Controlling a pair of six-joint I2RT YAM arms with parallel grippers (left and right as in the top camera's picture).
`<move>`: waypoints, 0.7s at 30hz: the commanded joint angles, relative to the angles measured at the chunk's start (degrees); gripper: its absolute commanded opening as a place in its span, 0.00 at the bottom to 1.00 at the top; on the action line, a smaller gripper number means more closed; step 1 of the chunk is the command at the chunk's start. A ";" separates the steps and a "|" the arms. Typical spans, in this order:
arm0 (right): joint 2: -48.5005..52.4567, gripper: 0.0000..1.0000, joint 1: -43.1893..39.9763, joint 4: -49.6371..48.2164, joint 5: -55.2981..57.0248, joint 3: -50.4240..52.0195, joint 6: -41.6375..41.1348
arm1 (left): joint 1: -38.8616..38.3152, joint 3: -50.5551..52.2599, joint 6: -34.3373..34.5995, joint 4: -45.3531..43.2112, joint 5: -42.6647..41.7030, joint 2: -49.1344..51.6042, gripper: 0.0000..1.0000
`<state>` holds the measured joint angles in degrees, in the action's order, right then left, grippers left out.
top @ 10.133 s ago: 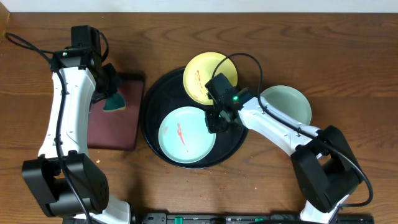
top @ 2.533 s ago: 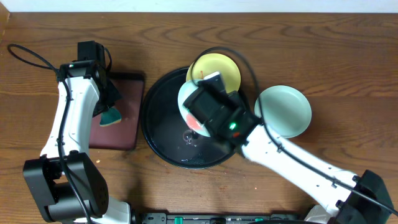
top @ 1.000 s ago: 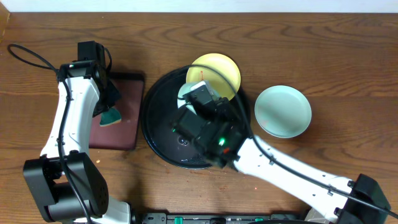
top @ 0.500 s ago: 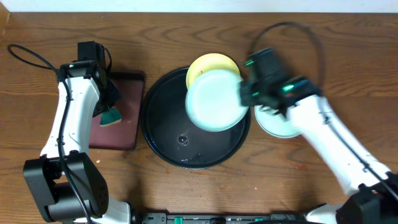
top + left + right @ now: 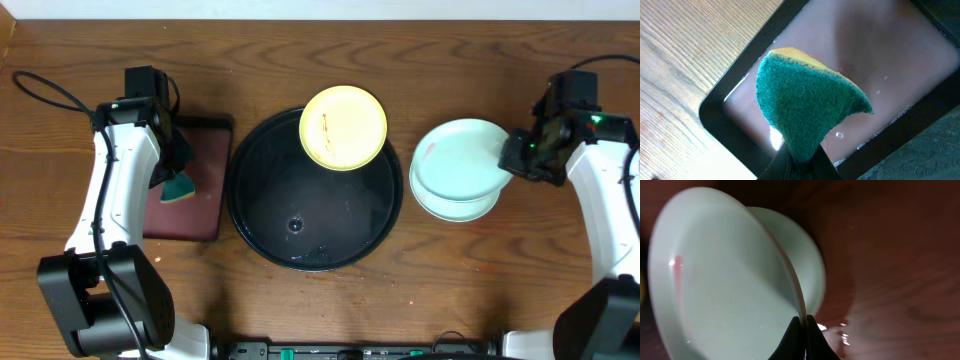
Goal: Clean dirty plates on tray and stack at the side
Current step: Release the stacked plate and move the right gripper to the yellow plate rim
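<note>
Right tool (image 5: pixel 512 158) moved off black tray (image 5: pixel 262 215), held turquoise plate (image 5: pixel 458 158) now above second turquoise plate (image 5: pixel 462 209)

Left arm (image 5: pixel 108 195), right arm (image 5: pixel 598 192): jaws apparently clamped.

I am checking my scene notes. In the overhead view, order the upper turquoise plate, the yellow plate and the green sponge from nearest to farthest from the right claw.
1. Upper turquoise plate: held at its rim by the right claw.
2. Yellow plate: further left, at the black tray's far edge.
3. Green sponge: far left, over the maroon tray.
</note>
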<state>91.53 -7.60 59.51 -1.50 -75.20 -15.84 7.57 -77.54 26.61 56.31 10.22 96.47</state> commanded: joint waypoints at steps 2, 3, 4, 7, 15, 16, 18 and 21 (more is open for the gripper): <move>2.89 0.01 -1.97 0.07 2.51 -0.70 1.33 | 0.24 0.46 0.07 -0.28 0.11 -0.33 0.07; 3.43 0.01 -1.90 0.00 2.54 -0.70 1.33 | 0.24 0.46 0.07 -0.35 0.11 -0.33 0.08; 4.17 0.01 -1.73 0.11 2.54 -0.70 1.33 | 0.24 0.46 0.07 -0.42 0.11 -0.33 0.07; 6.08 0.01 -1.09 0.55 2.51 -0.70 1.33 | 0.24 0.46 0.07 -0.48 0.11 -0.33 0.07; 10.82 0.18 2.36 0.55 0.59 -0.70 1.38 | 0.24 0.46 0.07 -0.96 0.11 -0.33 0.07; 10.82 0.22 2.84 0.50 0.52 -0.70 1.38 | 0.24 0.46 0.07 -0.96 0.11 -0.33 0.08; 10.69 0.33 4.00 -0.02 -1.11 -1.01 3.28 | 0.24 0.46 0.07 -0.96 0.11 -0.33 0.07; 10.69 0.50 5.20 -0.11 -8.04 -3.06 8.68 | 0.24 0.46 0.09 -1.09 0.09 -0.33 0.07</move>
<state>102.15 -3.88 59.53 -2.72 -75.42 -12.21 7.57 -77.54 26.61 55.31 10.22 96.47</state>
